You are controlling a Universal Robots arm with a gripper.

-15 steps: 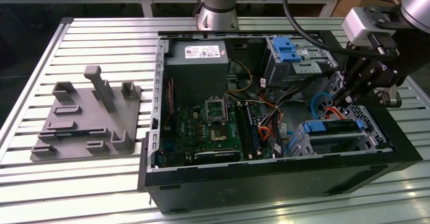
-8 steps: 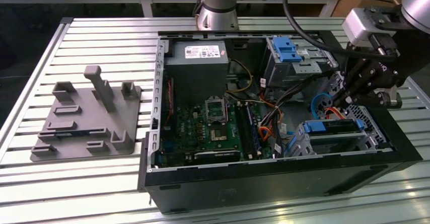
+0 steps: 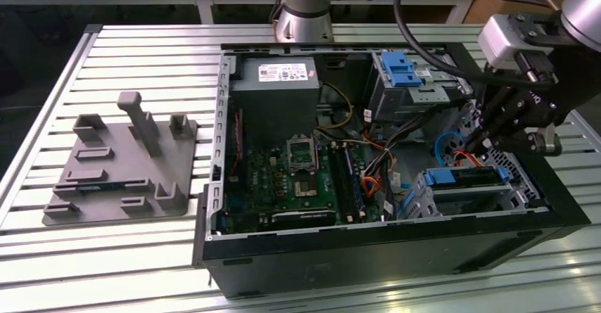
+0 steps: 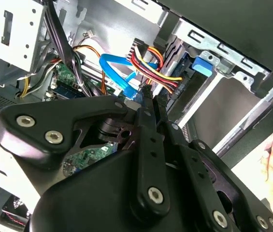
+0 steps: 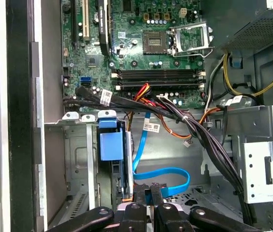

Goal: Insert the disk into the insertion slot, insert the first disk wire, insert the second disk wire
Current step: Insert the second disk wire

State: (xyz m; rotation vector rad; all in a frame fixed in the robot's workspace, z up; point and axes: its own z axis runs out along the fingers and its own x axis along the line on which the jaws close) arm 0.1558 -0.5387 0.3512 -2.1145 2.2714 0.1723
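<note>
Blue-framed disk sits inside silver insertion slot.

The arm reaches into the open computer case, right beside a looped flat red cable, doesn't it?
Not quite. The looped flat cable is blue, not red, as the first wrist view shows. The arm does reach into the open computer case beside it.

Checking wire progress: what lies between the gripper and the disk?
In the first wrist view, the blue flat cable loops between the gripper and the disk.
</note>
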